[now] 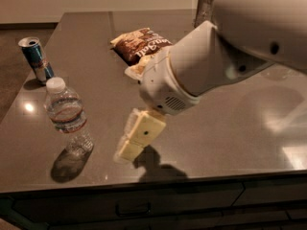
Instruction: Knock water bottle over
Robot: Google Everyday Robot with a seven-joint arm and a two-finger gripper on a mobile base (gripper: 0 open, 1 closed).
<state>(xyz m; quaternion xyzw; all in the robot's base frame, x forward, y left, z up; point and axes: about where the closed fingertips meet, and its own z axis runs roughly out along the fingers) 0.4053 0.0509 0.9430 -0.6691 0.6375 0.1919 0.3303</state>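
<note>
While water bottle (67,117) stands upright, cap up, gripper (127,149) hangs nearby.
</note>
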